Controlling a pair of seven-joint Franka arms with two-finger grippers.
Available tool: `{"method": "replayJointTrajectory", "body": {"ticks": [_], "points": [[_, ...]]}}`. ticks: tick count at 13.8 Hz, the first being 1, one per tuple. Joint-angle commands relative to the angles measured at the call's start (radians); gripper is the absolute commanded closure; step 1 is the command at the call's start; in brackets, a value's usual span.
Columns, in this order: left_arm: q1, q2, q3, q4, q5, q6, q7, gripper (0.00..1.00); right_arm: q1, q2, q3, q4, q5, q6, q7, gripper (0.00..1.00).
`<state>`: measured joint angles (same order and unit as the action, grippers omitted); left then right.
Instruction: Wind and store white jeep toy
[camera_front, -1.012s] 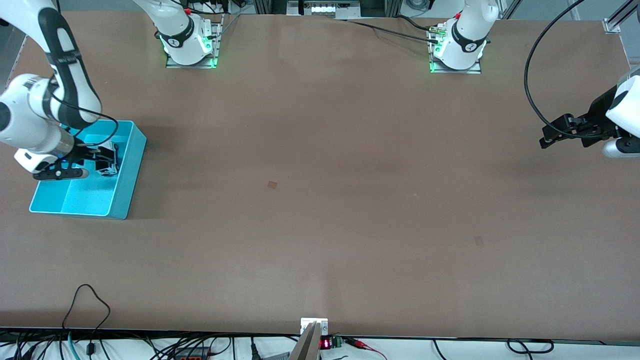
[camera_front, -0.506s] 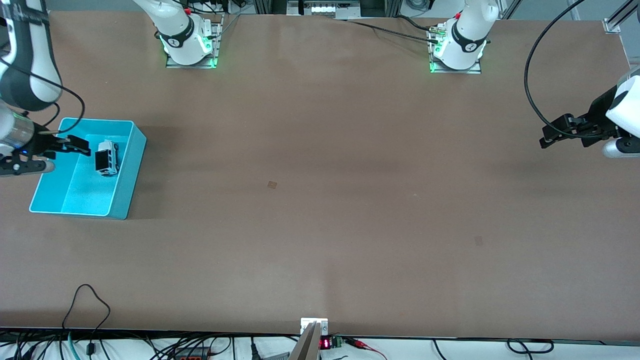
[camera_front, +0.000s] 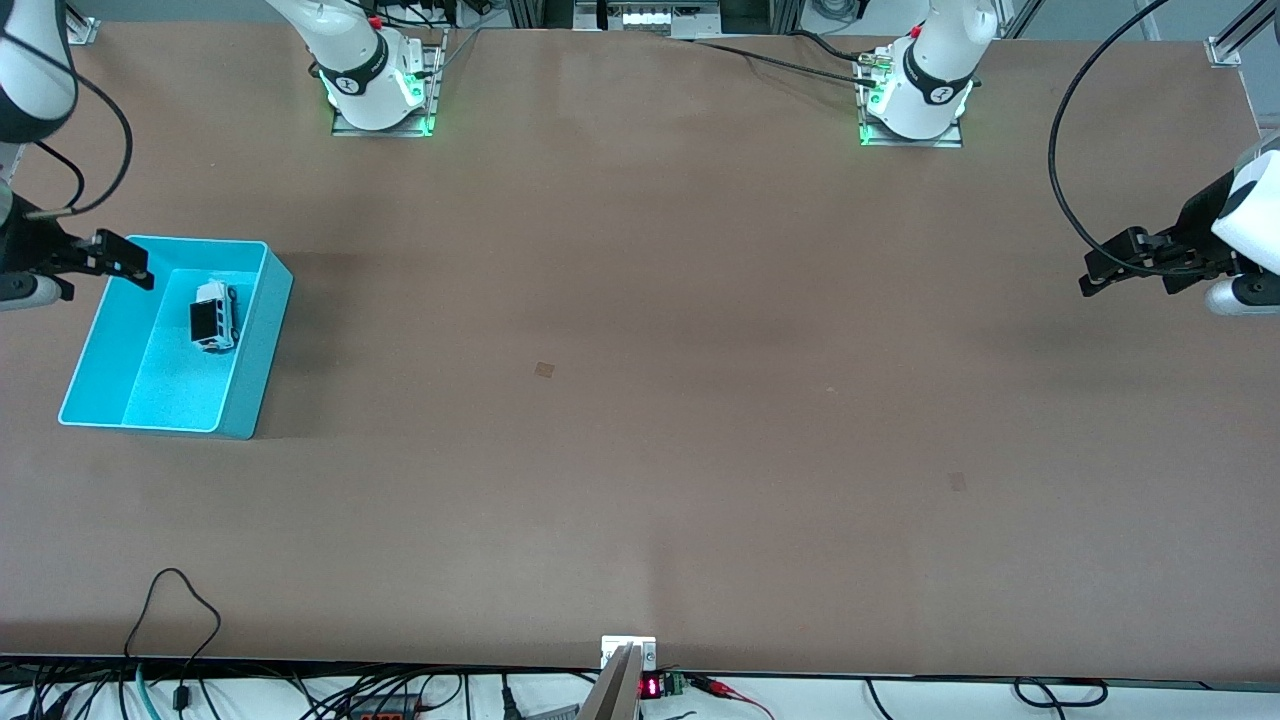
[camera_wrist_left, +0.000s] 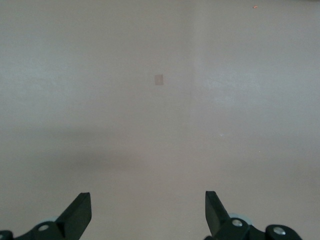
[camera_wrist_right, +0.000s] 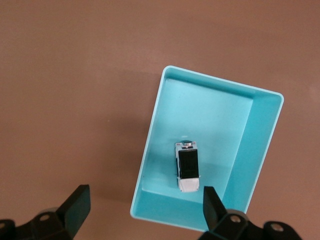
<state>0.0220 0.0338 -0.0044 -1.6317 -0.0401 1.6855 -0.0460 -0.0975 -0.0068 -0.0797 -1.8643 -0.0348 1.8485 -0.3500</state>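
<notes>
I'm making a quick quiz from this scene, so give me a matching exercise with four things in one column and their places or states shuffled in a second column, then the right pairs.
Column one:
1. white jeep toy
2. cyan bin
3. right gripper
4. left gripper

Column two:
A. open, over bare table at the left arm's end
B. on the table at the right arm's end
C. open, over the bin's edge
D. lying inside the bin

Pairs: 1-D, 2-B, 3-C, 4-A
</notes>
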Motion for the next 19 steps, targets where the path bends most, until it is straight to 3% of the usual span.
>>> {"method": "replayJointTrajectory", "body": {"ticks": [1, 3, 6, 10, 19], "points": [[0.013, -0.025, -0.011, -0.019, -0.018, 0.003, 0.023, 0.0, -0.002, -0.005, 0.026, 0.095, 0.03, -0.157, -0.004, 0.0], [0.013, -0.025, -0.009, -0.016, -0.018, 0.003, 0.023, 0.0, 0.005, -0.002, 0.049, 0.166, 0.079, -0.23, 0.0, 0.0], [0.013, -0.025, -0.009, -0.016, -0.02, 0.003, 0.023, 0.0, 0.047, 0.001, 0.044, 0.247, 0.066, -0.317, 0.0, 0.0], [0.013, -0.025, -0.011, -0.016, -0.018, 0.003, 0.023, 0.0, 0.058, -0.001, 0.051, 0.277, 0.007, -0.347, -0.001, 0.0], [0.013, -0.023, -0.009, -0.014, -0.018, 0.005, 0.023, 0.0, 0.078, 0.001, 0.049, 0.278, 0.007, -0.362, 0.1, 0.0]]}}
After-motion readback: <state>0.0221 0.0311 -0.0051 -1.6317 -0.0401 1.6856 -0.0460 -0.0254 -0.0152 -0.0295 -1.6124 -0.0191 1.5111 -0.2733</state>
